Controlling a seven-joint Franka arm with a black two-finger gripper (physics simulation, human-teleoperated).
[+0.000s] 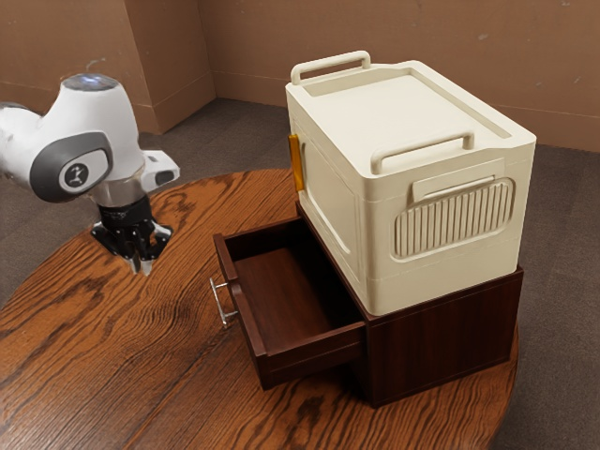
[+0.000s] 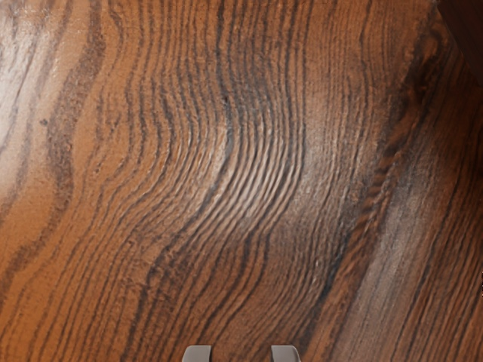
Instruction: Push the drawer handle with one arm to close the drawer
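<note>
In the exterior view, the arm [image 1: 112,127] is cut off by the left edge, and the tabletop [image 1: 169,366] by the left and lower edges. The far side of the tabletop is hidden behind the cabinet [image 1: 450,347] and box [image 1: 403,103]. The drawer's [image 1: 281,291] inner end is hidden beneath the box. In the wrist view, the end effector's [image 1: 140,266] fingers are cut off by the lower edge; a dark shape [image 2: 469,30] is cropped at a corner.

Behind your round desk [image 1: 141,347], with its dark, wavy grain, you have brown walls [image 1: 253,47] meeting at corners above a grey-brown floor [image 1: 234,141]. In your wrist view, pale light glints on the desk's wood.
</note>
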